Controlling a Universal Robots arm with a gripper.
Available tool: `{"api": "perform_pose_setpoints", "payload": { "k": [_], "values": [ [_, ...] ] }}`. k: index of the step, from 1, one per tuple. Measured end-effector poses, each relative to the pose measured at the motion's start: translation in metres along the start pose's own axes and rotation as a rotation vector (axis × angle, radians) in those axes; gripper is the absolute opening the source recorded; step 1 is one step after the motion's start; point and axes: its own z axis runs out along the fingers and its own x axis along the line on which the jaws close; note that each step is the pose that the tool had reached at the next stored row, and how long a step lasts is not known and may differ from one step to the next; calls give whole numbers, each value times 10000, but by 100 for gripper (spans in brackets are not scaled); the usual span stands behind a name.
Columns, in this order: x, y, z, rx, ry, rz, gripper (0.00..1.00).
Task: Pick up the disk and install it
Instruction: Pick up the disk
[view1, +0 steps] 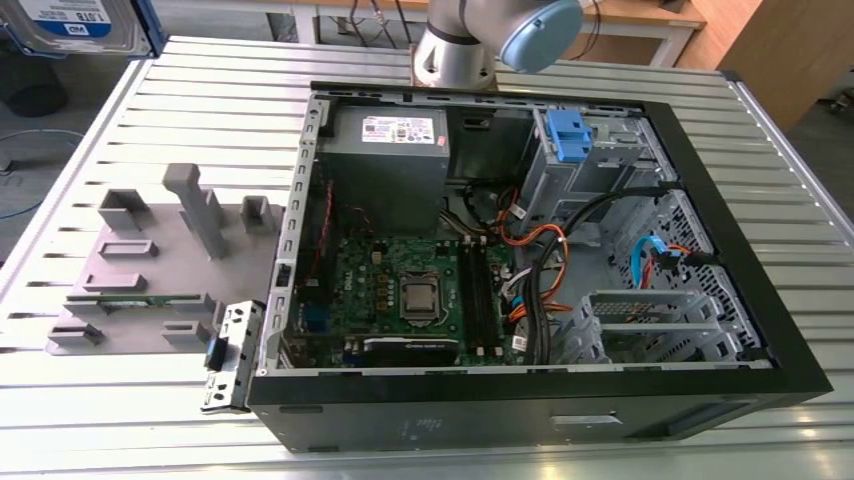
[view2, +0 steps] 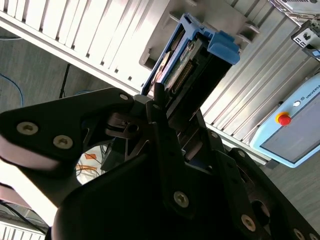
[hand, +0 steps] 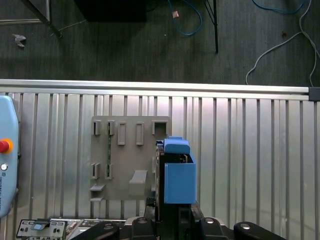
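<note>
My gripper (view2: 165, 107) is shut on the disk (view2: 192, 65), a grey metal drive framed by blue plastic rails. The black fingers (view2: 157, 100) clamp its near end. In the first wrist view the disk (hand: 177, 175) sticks out from the gripper (hand: 172, 220) and hangs above the slatted table, beside the grey fixture plate (hand: 125, 160). In the exterior view the disk (view1: 80, 25) shows its white-and-blue label at the top left corner, high above the table. The open computer case (view1: 534, 400) lies on the table, with a drive cage (view1: 587, 150) carrying a blue plastic piece (view1: 567, 135).
The grey fixture plate (view1: 147, 270) with upright holders sits on the exterior view's left of the case. The arm's joint (view1: 534, 30) hangs over the far edge. Cables (view1: 561, 260) cross the case interior. A pendant with a red button (hand: 5, 160) lies on the table.
</note>
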Motion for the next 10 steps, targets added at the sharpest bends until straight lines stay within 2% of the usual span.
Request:
{"api": "perform_pose_setpoints", "payload": {
  "k": [10],
  "values": [
    [-1,-69,-2,-1,0,-1,35]
  ]
}}
